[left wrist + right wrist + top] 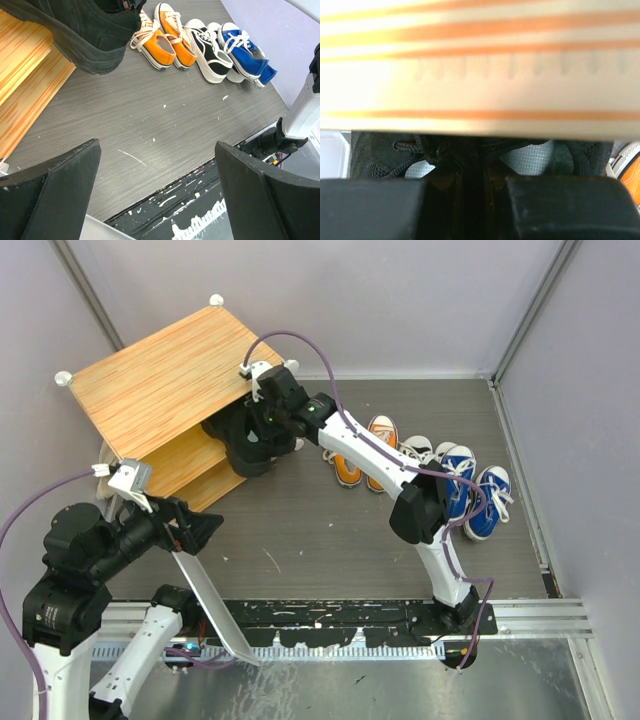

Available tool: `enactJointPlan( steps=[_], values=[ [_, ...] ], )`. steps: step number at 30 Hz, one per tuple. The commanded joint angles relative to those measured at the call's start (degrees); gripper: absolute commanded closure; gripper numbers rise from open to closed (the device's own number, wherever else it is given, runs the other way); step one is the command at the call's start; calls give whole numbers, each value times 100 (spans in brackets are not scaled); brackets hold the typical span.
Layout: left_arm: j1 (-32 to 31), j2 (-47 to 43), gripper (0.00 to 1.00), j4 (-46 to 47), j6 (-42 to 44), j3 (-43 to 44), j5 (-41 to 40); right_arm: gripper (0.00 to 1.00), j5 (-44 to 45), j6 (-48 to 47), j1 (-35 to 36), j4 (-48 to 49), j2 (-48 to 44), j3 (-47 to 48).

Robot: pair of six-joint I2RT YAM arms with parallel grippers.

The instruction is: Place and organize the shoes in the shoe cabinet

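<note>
Where the left arm is held high over the near-left part of the dark grey wood-grain desk (300,535), the left fingers (60,195) stand wide apart above the desk, gripping nothing. Farther on, at centre-right, small sneakers sit side by side in a row, long axes running near to far and toes toward the back wall: an orange pair with white soles (160,50), a black-and-white lace-up (210,50) and a blue pair with white toe caps (245,52). Beyond them to the left, the right fingers (370,210) are almost together, pinched on a black sneaker (85,25) at the open front of the boxy shoe cabinet with a striped orange-brown top (165,380), which stands at the far left. The sneaker juts from the upper shelf over the desk; which end leads, I cannot tell.
</note>
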Motion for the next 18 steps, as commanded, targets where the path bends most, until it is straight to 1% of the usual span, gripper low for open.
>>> enactJointPlan(
  steps=[1, 5, 6, 10, 13, 16, 18],
  values=[
    [7, -60, 2, 76, -14, -29, 97, 98, -1, 126, 4, 1820, -295, 555],
    [8, -18, 2, 80, -15, -61, 97, 93, -141, 164, 4, 2011, -166, 564],
    [9, -3, 2, 75, -15, -79, 96, 90, -205, 168, 4, 2033, -118, 568],
    [5, 26, 2, 92, -15, -141, 94, 70, -326, 65, 15, 2005, 16, 482],
    [9, 36, 2, 107, -15, -153, 52, 59, -305, -29, 11, 2062, -29, 281],
    [8, 66, 2, 121, 1, -155, 2, 43, -382, -99, 13, 2169, -127, 133],
    [8, 107, 2, 121, 18, -135, 0, 38, -468, -156, 6, 2150, -192, 119]
  ],
)
